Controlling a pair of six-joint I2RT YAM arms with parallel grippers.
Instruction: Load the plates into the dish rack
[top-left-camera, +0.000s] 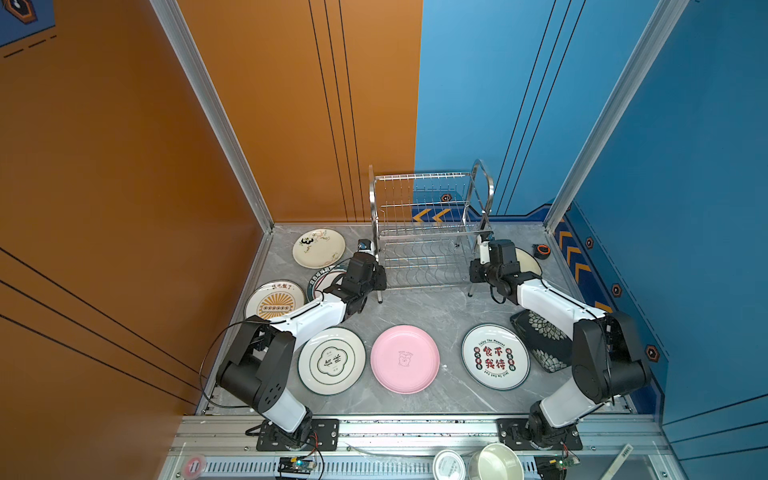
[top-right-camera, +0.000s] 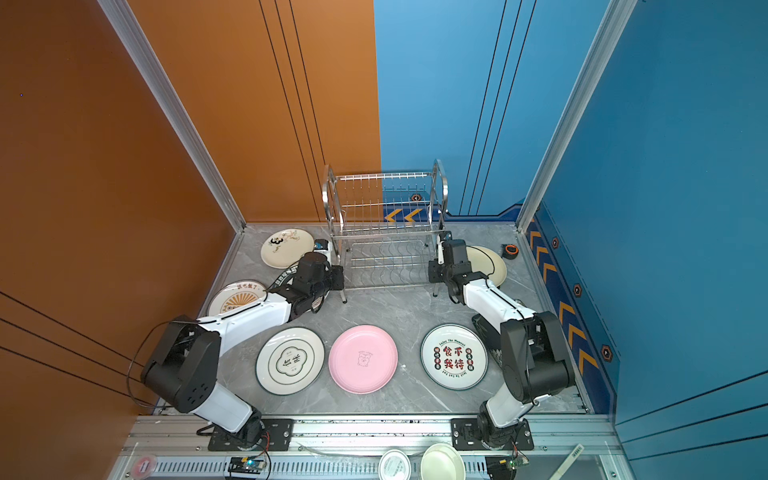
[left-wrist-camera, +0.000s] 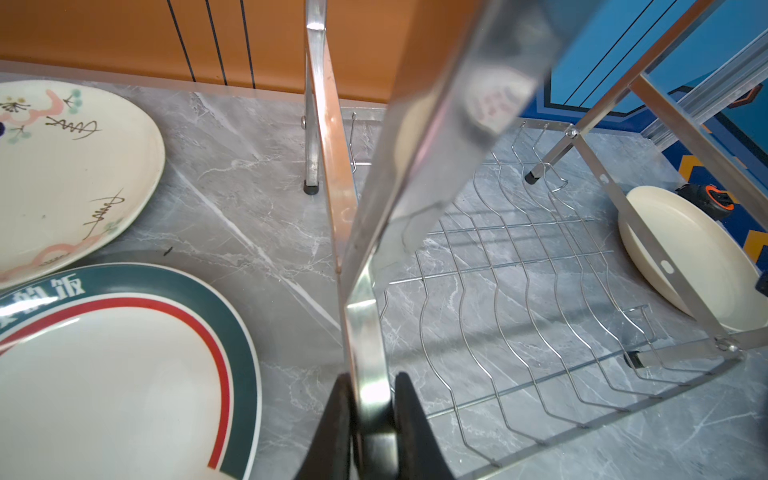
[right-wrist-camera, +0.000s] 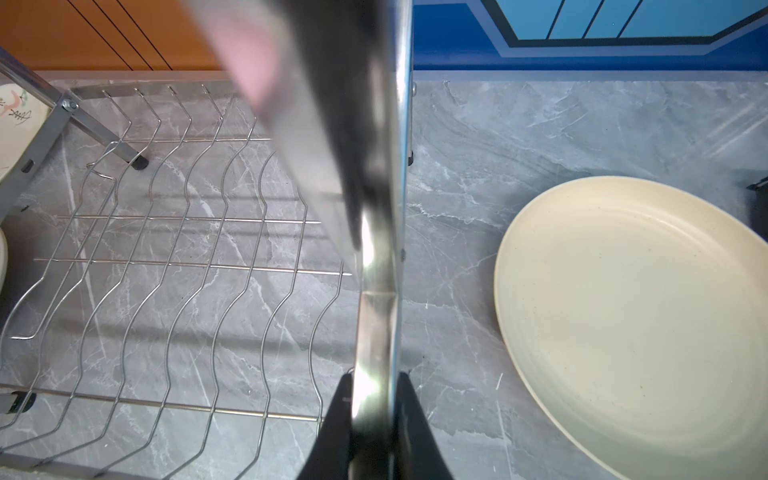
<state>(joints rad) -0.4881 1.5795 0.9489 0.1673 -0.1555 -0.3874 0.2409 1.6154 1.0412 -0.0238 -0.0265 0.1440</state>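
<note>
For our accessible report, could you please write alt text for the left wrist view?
The left tool is shut on a shiny upright of the rack, whose empty wavy wire shelf spreads above the grey table. Beside it lie a green-rimmed plate and a patterned cream plate; a plain cream plate lies beyond the rack.

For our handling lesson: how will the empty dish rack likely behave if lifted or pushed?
Probably stiff: the dish rack is metal bars and wire. Likely light, being open and empty. Tall on small feet, a push may tip it.
</note>
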